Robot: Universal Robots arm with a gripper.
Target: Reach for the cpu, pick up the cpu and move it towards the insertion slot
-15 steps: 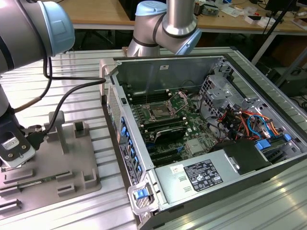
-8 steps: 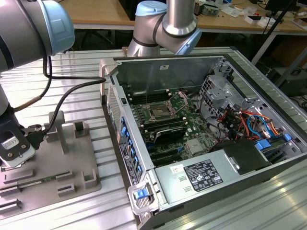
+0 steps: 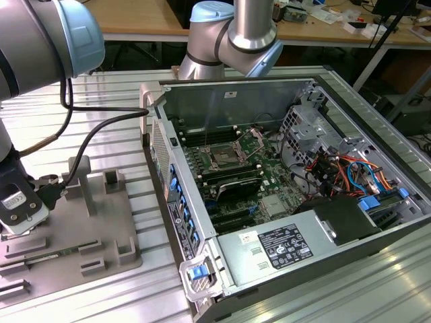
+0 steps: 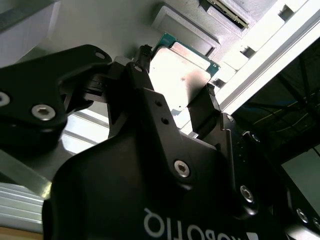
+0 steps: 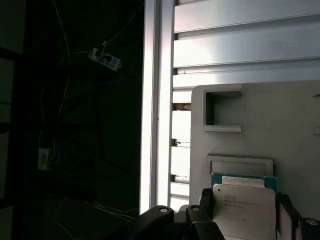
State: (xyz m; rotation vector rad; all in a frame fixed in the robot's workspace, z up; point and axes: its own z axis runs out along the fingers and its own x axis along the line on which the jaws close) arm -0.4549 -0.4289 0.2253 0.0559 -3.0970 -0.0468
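The cpu (image 5: pixel 244 212), a flat silvery square with a teal-green rim, lies between my black fingers in both wrist views. One fingertip (image 4: pixel 144 54) presses its one edge and the other fingertip (image 4: pixel 210 98) the opposite edge, so my gripper (image 4: pixel 177 75) is shut on the cpu (image 4: pixel 181 82). It hangs just over the grey fixture plate (image 3: pixel 101 235) at the exterior view's left, where my gripper (image 3: pixel 19 214) is low over the plate. The insertion slot (image 3: pixel 222 158), a shiny square socket with a dark centre, sits on the motherboard inside the open computer case, well to the right.
The open computer case (image 3: pixel 202 282) has tall metal walls, a drive cage (image 3: pixel 316 128) and coloured cables (image 3: pixel 350 178). Raised posts and frames (image 3: pixel 84 178) stand on the fixture plate. A black cable (image 3: pixel 101 131) loops from the wrist back to the arm. The slatted aluminium table's edge (image 5: pixel 157 100) is close.
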